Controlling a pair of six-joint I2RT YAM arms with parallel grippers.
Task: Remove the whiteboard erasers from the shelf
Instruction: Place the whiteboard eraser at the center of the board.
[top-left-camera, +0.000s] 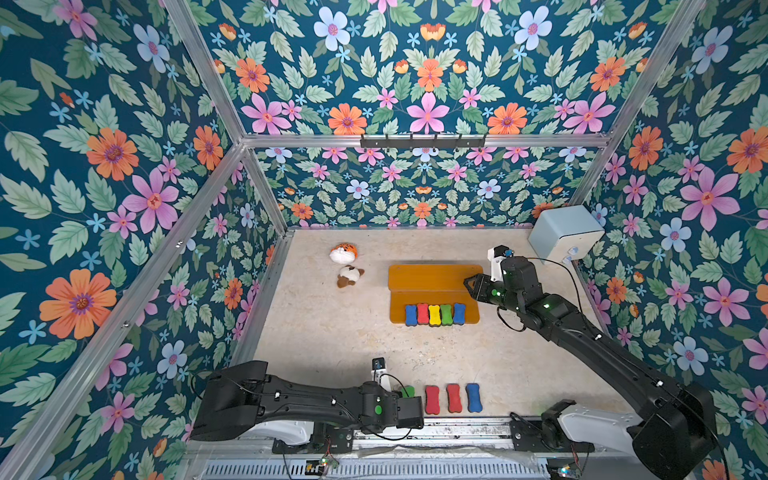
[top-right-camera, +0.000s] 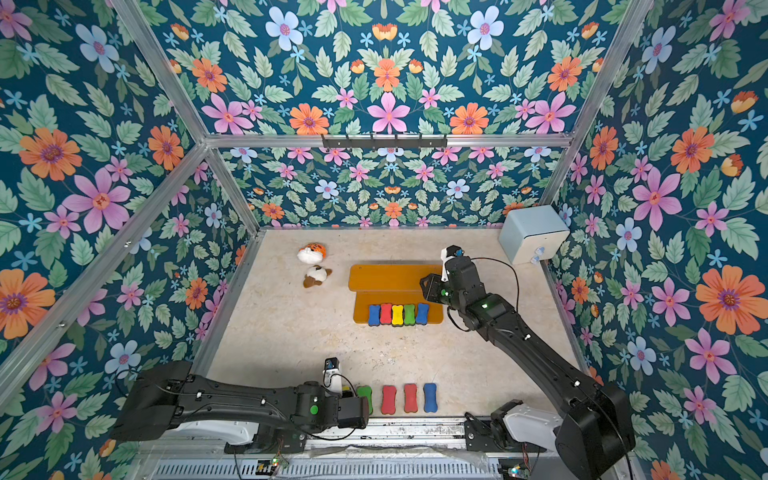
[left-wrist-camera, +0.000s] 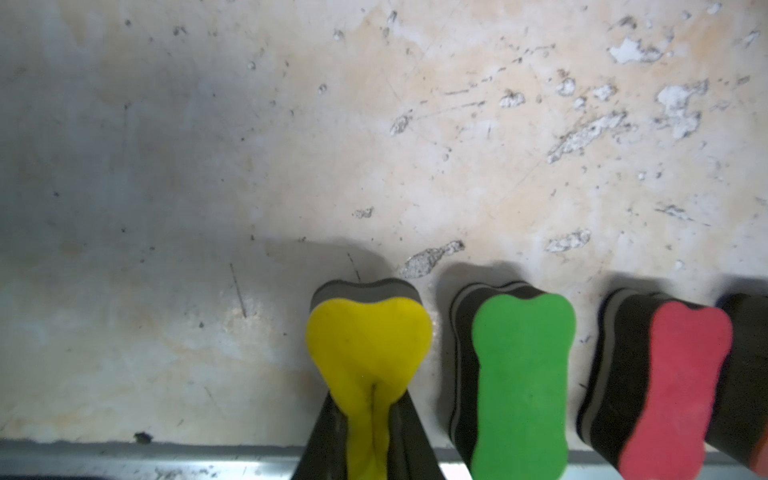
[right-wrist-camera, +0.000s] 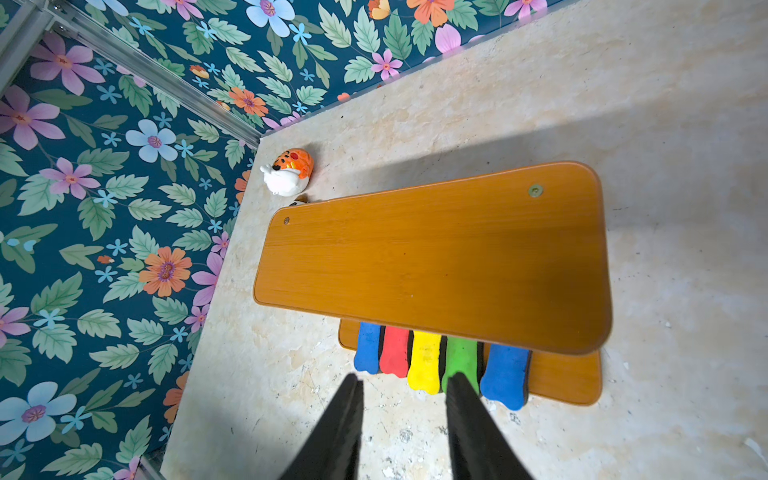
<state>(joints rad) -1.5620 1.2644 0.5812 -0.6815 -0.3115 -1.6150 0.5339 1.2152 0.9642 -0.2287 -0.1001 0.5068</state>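
The orange-brown shelf (top-left-camera: 432, 276) (top-right-camera: 390, 276) (right-wrist-camera: 436, 257) stands mid-table with a bare top board. Several whiteboard erasers sit side by side on its lower board: blue (top-left-camera: 411, 314), red (top-left-camera: 422, 313), yellow (top-left-camera: 434, 314) (right-wrist-camera: 424, 361), green (right-wrist-camera: 459, 357), blue (right-wrist-camera: 505, 374). My right gripper (top-left-camera: 471, 284) (right-wrist-camera: 404, 378) hangs open above the shelf's right end, holding nothing. By the front edge my left gripper (left-wrist-camera: 370, 399) is shut on a yellow eraser (left-wrist-camera: 368, 336), beside a green one (left-wrist-camera: 521, 374) (top-left-camera: 409, 390). Two red (top-left-camera: 432, 400) (top-left-camera: 454, 397) and a blue eraser (top-left-camera: 473, 397) lie further right.
Two plush toys (top-left-camera: 343, 252) (top-left-camera: 349, 276) lie left of the shelf near the back. A pale blue box (top-left-camera: 566, 235) stands in the back right corner. Floral walls enclose the table, and a metal rail (left-wrist-camera: 166, 461) runs along the front edge.
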